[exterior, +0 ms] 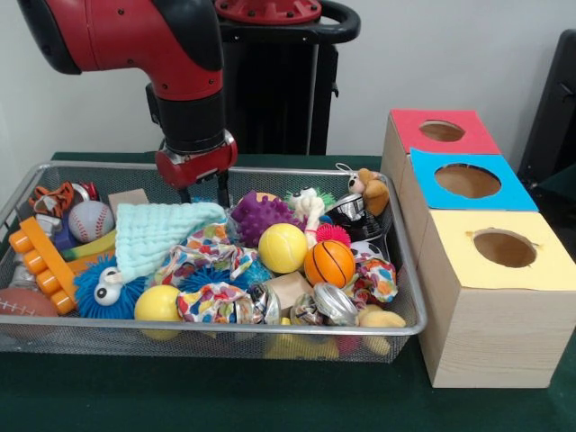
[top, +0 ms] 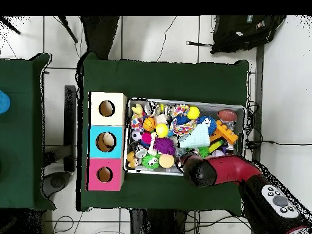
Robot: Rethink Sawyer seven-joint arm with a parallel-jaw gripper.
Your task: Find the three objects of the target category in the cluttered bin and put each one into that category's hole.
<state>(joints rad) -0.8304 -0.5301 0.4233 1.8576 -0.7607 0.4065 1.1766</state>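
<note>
The claw (exterior: 203, 192) hung at the wire bin's (exterior: 409, 270) far rim, tips just above the mint cloth (exterior: 162, 232); it was wide open. Nothing was seen gripped. The purple spiky ball (exterior: 259, 216) lay beside it.

Three holed boxes are counted beside one wire bin (exterior: 409, 270): red (exterior: 441, 131), blue (exterior: 468, 180) and yellow (exterior: 504, 247); two yellow balls (exterior: 283, 248) are seen inside.
</note>
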